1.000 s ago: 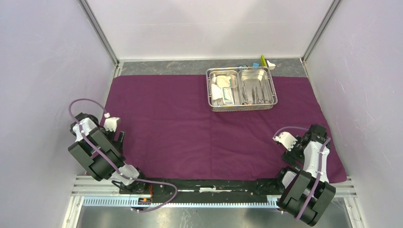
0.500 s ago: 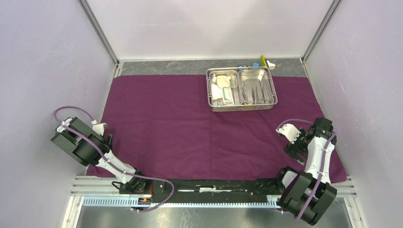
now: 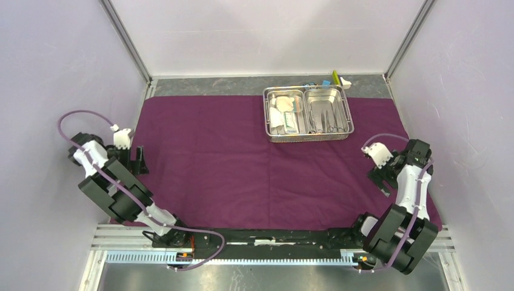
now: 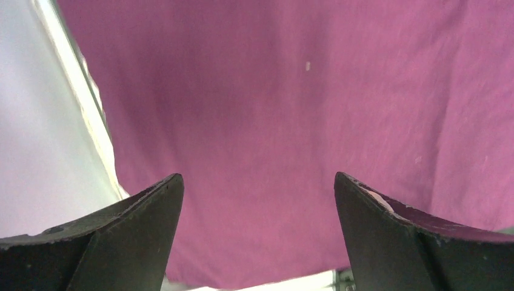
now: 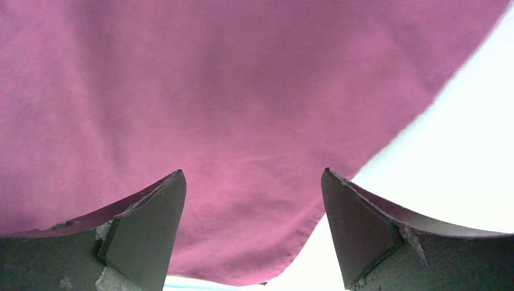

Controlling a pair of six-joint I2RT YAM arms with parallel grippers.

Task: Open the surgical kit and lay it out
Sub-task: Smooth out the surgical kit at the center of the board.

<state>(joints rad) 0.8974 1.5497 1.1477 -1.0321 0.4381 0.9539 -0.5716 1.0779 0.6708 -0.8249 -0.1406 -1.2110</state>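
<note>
The plum-purple cloth [image 3: 230,163] lies spread flat over the table. At its far right stands the steel tray [image 3: 307,139]. Gauze pads and a white packet [image 3: 283,116] fill the tray's left compartment, and slim steel instruments [image 3: 327,119] lie in the right one. My left gripper [image 3: 140,161] hovers open above the cloth's left edge; in the left wrist view the gripper [image 4: 258,176] holds nothing and only cloth [image 4: 273,109] shows between its fingers. My right gripper [image 3: 380,179] hovers open above the cloth's right edge; in the right wrist view the gripper [image 5: 253,171] is empty over the cloth [image 5: 212,109].
Small blue and yellow-green blocks [image 3: 330,79] and a white piece [image 3: 346,80] lie on the grey strip behind the tray. Pale walls close in the left, right and far sides. A metal rail [image 3: 273,233] carries the arm bases at the near edge.
Both arms have moved outward and away from the near edge, the left along the cloth's left edge, the right along its right edge. Both grippers stayed open.
</note>
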